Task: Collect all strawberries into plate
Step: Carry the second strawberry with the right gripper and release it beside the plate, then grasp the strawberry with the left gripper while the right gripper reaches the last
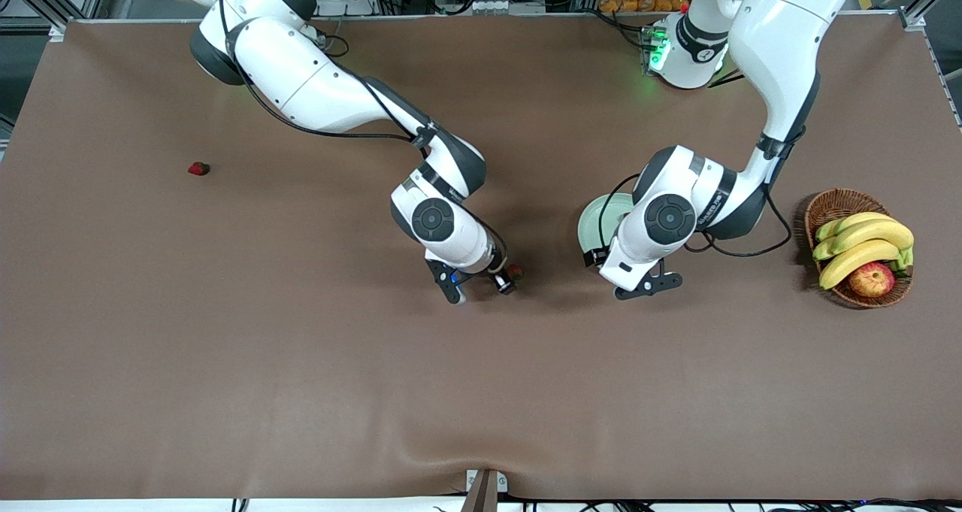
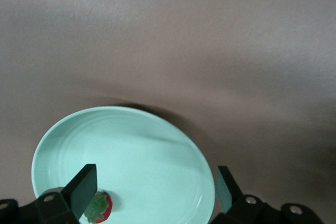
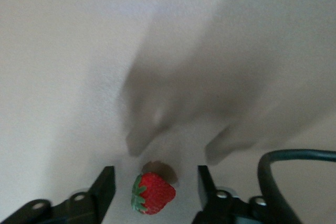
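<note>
One strawberry (image 2: 100, 208) lay in the mint-green plate (image 2: 157, 156), under the left gripper (image 2: 155, 188), whose fingers we saw spread wide above the dish. A second berry (image 3: 153, 192) sat on the brown table (image 1: 301, 384) between the parted fingers of the right gripper (image 3: 155, 187), apparently untouched, though the view was blurred. A third strawberry (image 1: 198, 168) lay well apart, toward the right arm's end. A wicker basket (image 1: 827, 210) of bananas (image 1: 864, 245) and an apple (image 1: 872, 279) stood at the left arm's end.
</note>
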Tool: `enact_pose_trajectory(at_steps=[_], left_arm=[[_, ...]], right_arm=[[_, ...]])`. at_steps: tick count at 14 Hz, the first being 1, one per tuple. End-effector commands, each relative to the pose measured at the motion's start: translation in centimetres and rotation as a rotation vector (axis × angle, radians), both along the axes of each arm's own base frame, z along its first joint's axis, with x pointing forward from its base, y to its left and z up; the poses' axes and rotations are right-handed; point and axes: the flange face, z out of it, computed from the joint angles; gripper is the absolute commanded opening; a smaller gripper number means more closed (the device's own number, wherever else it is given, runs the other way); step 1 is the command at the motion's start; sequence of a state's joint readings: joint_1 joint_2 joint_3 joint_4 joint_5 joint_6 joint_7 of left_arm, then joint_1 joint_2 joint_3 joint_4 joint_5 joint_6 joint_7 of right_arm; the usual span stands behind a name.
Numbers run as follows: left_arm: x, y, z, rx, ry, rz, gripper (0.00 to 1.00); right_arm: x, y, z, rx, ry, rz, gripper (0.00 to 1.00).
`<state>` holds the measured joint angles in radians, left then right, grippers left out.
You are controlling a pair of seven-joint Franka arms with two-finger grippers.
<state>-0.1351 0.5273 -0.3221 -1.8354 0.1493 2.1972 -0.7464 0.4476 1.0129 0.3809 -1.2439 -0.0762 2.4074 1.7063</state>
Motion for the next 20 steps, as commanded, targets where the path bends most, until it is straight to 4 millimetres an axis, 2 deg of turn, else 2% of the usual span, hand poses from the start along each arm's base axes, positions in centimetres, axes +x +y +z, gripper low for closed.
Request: enact_pose_trajectory(at_steps=[1,3,4,7,9,10,11,12,13,15,18,20], left_arm=[[1.3,-0.8,0.9,-0.031,-0.023,0.034,1.0],[2.0,-1.6,1.1,-0.042,-0.035,0.035,1.0],[1.9,-2.8,1.3,-0.051,-0.042,0.02,1.0],[1.1,-8.9,1.1,-0.076,-0.063,-0.063,1.0],[-0.5,-14.1,-0.5,-0.088,-0.06,-0.136,1.0],[-1.0,-16.5,-1.1,-0.103,-0.072,-0.16,1.0],[-1.6,-18.1,-1.8,-0.102,-0.09,-0.179,1.0],[-2.4,-19.3,-2.6,-0.09,-0.107,-0.194,1.0],[-3.1,-20.2,-3.3,-0.078,-0.124,-0.216,1.0],[-4.0,-20.9,-5.0,-0.059,-0.116,-0.237,1.0],[-4.0,-20.8,-5.8,-0.056,-0.118,-0.25,1.0],[-3.8,-20.5,-5.9,-0.046,-0.126,-0.278,1.0]], right_arm=[[2.1,-2.7,3.0,-0.026,0.05,-0.026,1.0],[4.4,-5.4,6.2,-0.01,0.06,-0.059,1.0],[5.6,-7.2,7.4,0.009,0.064,-0.077,1.0],[9.1,-13.0,8.1,0.03,0.036,-0.018,1.0],[10.9,-16.7,8.2,0.01,-0.003,0.04,1.0],[11.7,-18.3,9.3,-0.012,-0.044,0.086,1.0],[12.4,-20.3,9.6,-0.046,-0.074,0.135,1.0],[12.9,-22.6,9.0,-0.087,-0.062,0.183,1.0],[13.0,-24.6,8.6,-0.113,-0.032,0.243,1.0],[13.6,-29.4,9.0,-0.131,0.004,0.35,1.0],[14.1,-35.2,9.4,-0.136,0.033,0.467,1.0],[13.6,-39.2,9.8,-0.133,0.066,0.549,1.0]])
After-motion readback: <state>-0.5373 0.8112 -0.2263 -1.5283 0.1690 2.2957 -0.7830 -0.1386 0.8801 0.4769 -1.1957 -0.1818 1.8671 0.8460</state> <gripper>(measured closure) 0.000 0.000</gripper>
